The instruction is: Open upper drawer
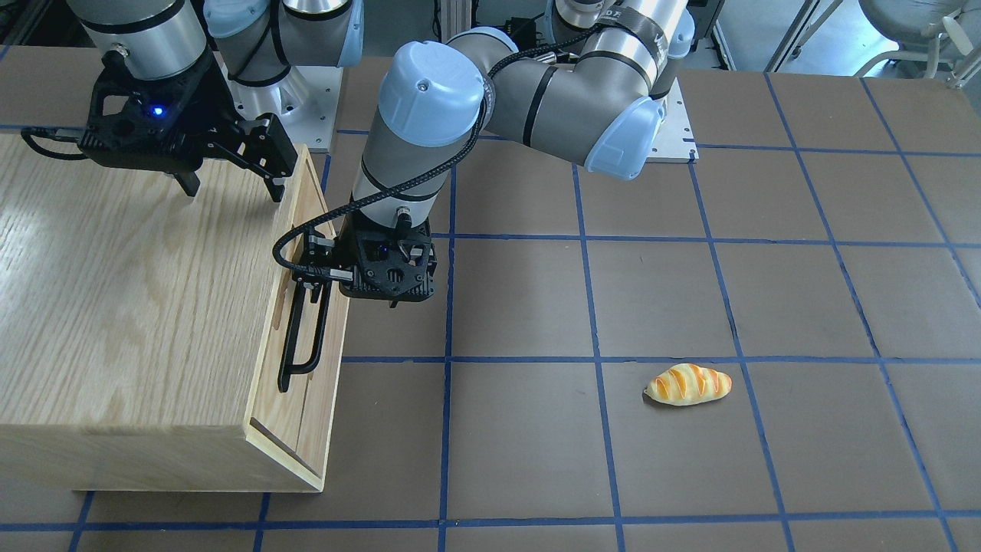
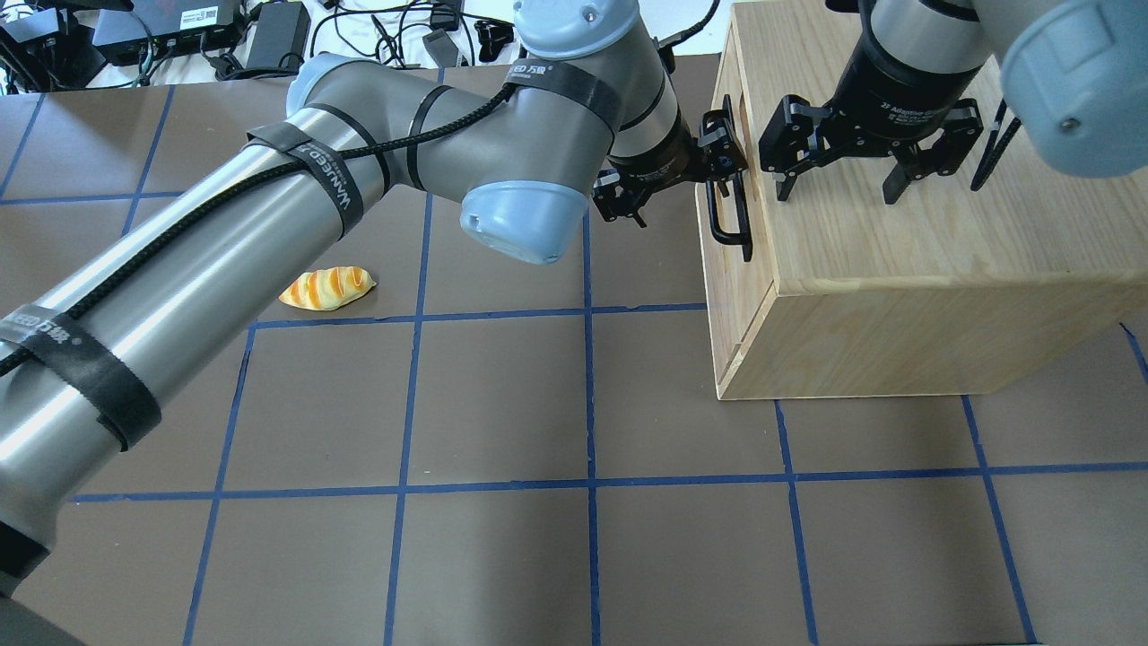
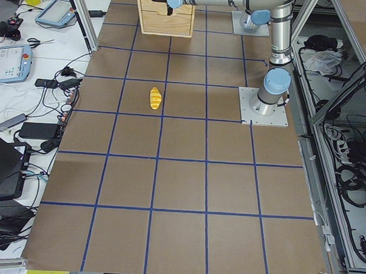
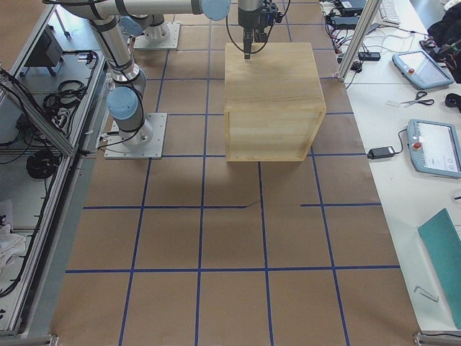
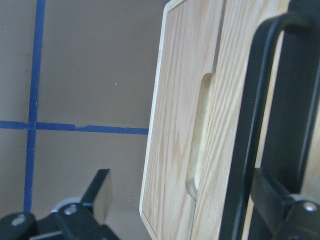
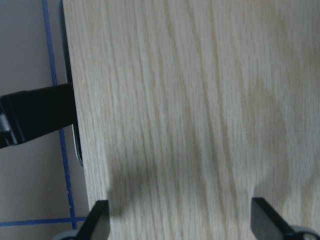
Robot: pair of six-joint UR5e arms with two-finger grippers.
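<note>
Fingers (image 5: 101, 192) of left gripper (image 5: 184, 182) stand open astride handle (image 5: 250, 125) of upper drawer (image 5: 232, 90), bar running toward the robot.

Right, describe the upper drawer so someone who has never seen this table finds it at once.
Start from the big light-wood cabinet at one end of the brown table with blue grid lines. On its front, the side facing the bread roll, the upper drawer is the panel just under the top. It alone carries a long black bar handle; the panel below it has a finger slot cut in its top edge.
</note>
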